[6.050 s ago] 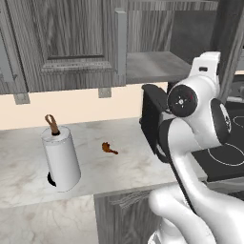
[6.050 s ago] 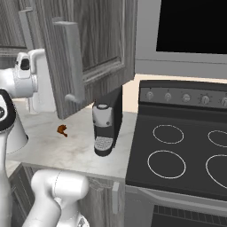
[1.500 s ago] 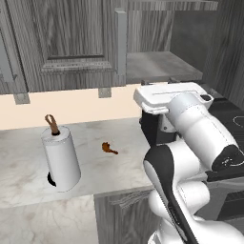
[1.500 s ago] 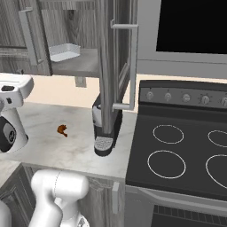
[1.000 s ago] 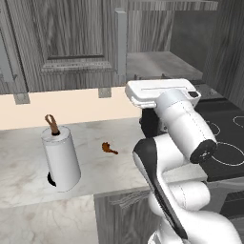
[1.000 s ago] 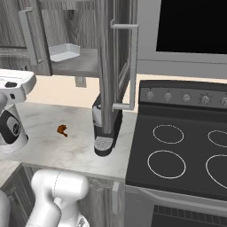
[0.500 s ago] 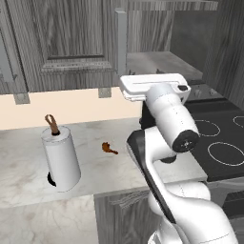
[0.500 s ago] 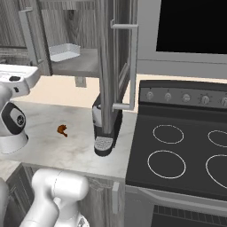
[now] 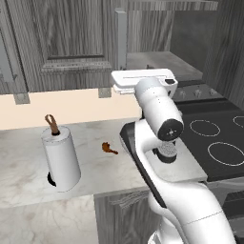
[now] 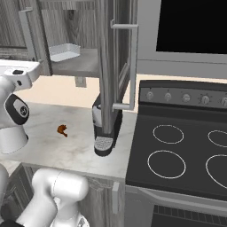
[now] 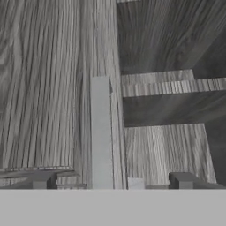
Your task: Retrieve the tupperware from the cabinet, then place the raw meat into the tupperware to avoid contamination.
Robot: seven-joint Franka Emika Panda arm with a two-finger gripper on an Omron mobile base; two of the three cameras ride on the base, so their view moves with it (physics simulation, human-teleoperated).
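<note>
Gripper [image 11: 110, 183] jaws stand wide apart and hold nothing in the hand view, the two dark fingertips [image 11: 42, 182] rising at the bottom on either side of a long grey bar handle [image 11: 101, 132]; beyond it lies the grey wood-grain of the cabinet [image 11: 163, 53], and nothing readable appears on it. From the left base view, the white arm [image 9: 157, 124] rises at the right with its flat hand held level at the cabinet's open edge, the fingers themselves hidden behind the hand. On the marble counter [image 9: 90, 171] the raw meat [image 9: 108, 148], a tiny brown-orange drumstick shape, lies between the arm and a white paper-towel roll [image 9: 61, 159] topped by a brown loop. From the right base view, the cabinet door [image 10: 116, 62] stands swung open, edge-on, partly hiding a dark coffee machine [image 10: 105, 133] on the counter. The tupperware [image 10: 64, 52], a shallow translucent whitish tray with a thin rim, sits on the grey inner shelf, just beyond the hand's end at the left edge. No lettering is legible on the stove [image 10: 181, 155] knobs.
</note>
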